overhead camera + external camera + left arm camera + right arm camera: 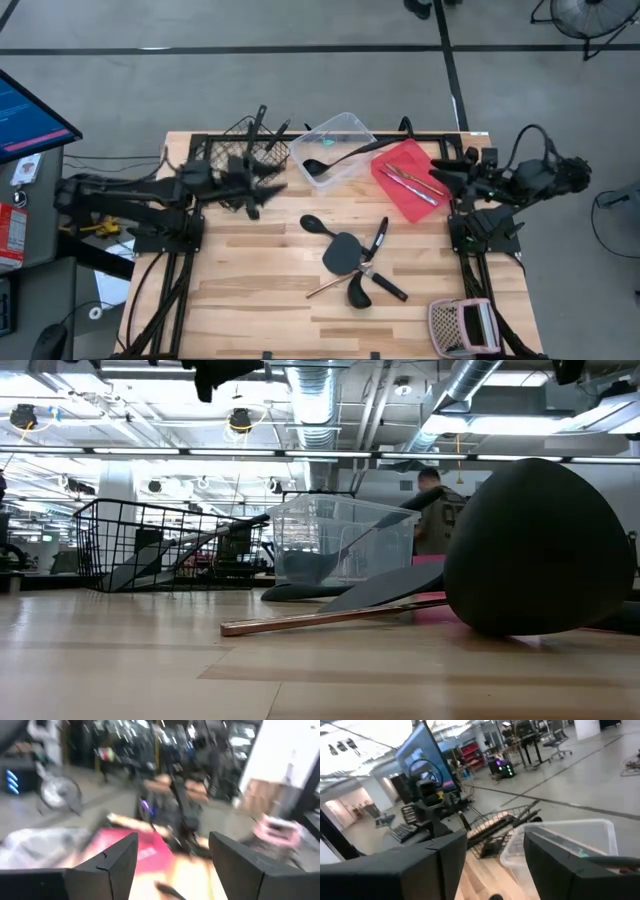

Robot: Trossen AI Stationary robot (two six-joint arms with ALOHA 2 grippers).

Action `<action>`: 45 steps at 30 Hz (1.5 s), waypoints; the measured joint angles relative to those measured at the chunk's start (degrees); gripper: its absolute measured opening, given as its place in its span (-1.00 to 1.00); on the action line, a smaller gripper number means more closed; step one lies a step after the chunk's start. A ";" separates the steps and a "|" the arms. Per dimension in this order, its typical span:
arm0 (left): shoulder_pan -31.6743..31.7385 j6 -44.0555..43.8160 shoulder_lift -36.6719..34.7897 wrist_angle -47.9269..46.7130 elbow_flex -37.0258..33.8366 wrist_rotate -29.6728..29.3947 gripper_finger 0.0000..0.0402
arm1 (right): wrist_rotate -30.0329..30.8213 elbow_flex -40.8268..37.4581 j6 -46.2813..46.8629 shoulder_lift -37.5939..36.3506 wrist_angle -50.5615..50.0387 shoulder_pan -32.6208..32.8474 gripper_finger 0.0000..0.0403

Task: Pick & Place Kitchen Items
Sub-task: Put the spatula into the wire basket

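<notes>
high view: left gripper (268, 188) beside wire basket (240, 150), jaws parted, empty; right gripper (440, 172) above red tray (415, 195), jaws parted, empty.

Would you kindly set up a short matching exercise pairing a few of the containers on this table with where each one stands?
Things:
1. black wire basket
2. clear tub
3. red tray
4. pinkish-white perforated box

Places:
A. near right corner of the table
B. far edge, left side
C. far edge, middle
D. far right, beside the tub

Pairs: 1-B, 2-C, 3-D, 4-A
</notes>
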 joint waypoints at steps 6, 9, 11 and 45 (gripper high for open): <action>-8.49 -4.82 6.48 -4.42 1.01 -0.01 0.12 | -1.73 -0.02 4.79 3.47 -4.31 -0.06 -0.09; -11.18 -6.47 9.83 -5.30 0.99 0.03 0.12 | -2.10 -0.02 7.93 4.84 -7.91 -0.06 -0.11; -12.39 -8.63 11.92 -4.97 0.99 0.03 0.12 | -2.84 -0.02 10.75 5.70 -10.45 -0.09 -0.12; -14.59 -15.38 -10.79 -3.43 1.01 5.12 0.17 | -48.85 6.56 38.97 65.53 -16.78 2.17 0.28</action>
